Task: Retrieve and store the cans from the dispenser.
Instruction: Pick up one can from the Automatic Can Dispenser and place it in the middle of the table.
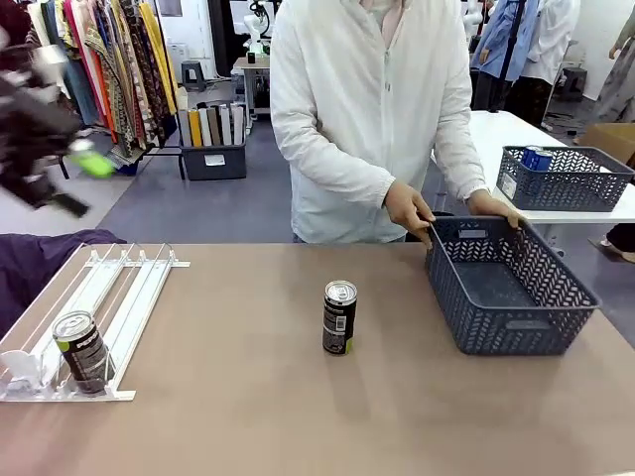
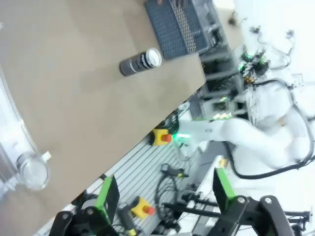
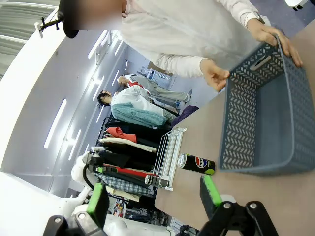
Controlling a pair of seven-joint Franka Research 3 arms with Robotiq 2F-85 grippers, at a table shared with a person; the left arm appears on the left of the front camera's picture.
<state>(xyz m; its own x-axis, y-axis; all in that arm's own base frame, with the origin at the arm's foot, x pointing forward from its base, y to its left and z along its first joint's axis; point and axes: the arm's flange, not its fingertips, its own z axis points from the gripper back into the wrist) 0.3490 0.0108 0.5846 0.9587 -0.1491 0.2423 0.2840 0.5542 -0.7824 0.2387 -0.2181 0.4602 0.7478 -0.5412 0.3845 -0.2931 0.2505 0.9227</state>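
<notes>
Left tool up high over the surface's edge, jaws spread wide, green-padded fingers far apart with nothing between them. Beyond them the brown surface runs tilted across the picture. One dark can with a silver top sits out on it alone, near the corner of the grey lattice basket but not touching. White dispenser rails along the left edge, with something pale and round at their end, too blurred to tell. Off the surface's edge there's a yellow box with a red button, and the white right arm.
</notes>
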